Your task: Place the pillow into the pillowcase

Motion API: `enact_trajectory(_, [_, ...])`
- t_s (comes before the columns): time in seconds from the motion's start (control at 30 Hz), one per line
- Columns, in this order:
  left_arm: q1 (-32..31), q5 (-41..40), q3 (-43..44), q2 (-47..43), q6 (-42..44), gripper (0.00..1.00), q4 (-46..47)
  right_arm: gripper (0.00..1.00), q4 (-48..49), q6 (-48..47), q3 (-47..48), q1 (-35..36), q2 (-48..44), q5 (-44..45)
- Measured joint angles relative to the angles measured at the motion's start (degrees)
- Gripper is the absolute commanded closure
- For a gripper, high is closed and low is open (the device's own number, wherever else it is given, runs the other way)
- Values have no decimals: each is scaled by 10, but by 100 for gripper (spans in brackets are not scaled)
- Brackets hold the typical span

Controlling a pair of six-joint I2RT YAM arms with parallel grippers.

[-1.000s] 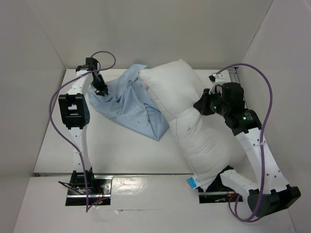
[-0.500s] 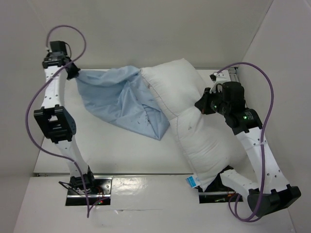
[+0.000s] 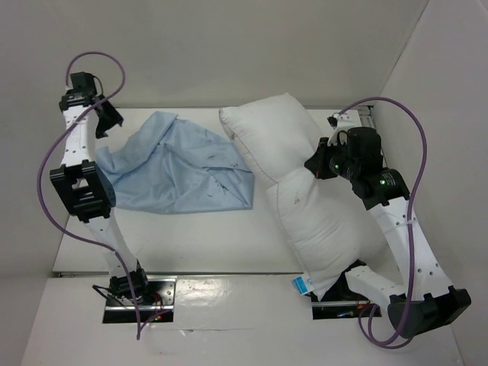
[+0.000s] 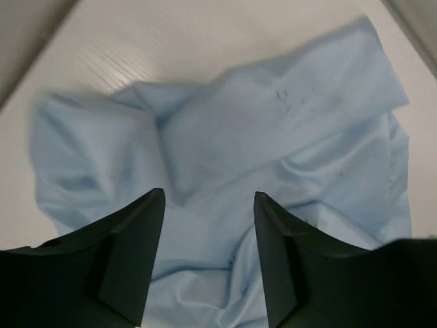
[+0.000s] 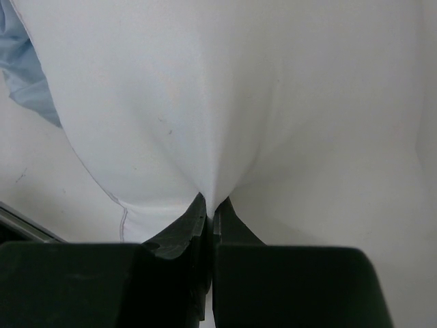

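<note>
Pillow: the plump white pillow (image 3: 293,152) runs slantwise from upper centre to lower right of the overhead view. It is creased at its waist, and a blue-and-white tag (image 3: 302,287) sits at the lower corner, which overhangs the near edge.
Pillowcase: the light blue pillowcase (image 3: 175,171) lies wrinkled and mostly flat, left of centre. It is empty, and its right edge is just beside the pillow. A few dark specks show on the cloth.
Table: a white table (image 3: 198,236) carries both items.
Room: plain pale walls (image 3: 229,46) close in on three sides.
Right arm: it reaches up from the lower right, elbow bent. The right gripper (image 3: 313,164) is at the pillow's waist on its right side. In the wrist view its jaws are pressed together, pinching a tuck of the pillow's white cover (image 5: 210,205).
Left arm: it stands tall at the upper left, trailing a purple cable (image 3: 57,145). The left gripper (image 3: 107,122) hangs above the pillowcase's far left corner. Its jaws are spread with nothing between them, only blue cloth below (image 4: 208,198).
</note>
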Motion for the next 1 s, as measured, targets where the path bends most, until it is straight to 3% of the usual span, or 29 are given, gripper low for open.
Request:
enact_trajectory(0.33, [-200,42,-73,-31,35,33,2,100,2,0,0,0,7,-9])
enact_trajectory(0.53, [-207,43,-150,-29,45,32,-4,100,3,0,0,0,14,-12])
enact_trajectory(0.87, [-241,33,-179,-12,47,32,23,100,2,0,0,0,14,-16])
enact_trajectory(1.0, [-241,33,-176,3,44,39,39,100,3,0,0,0,15,-17])
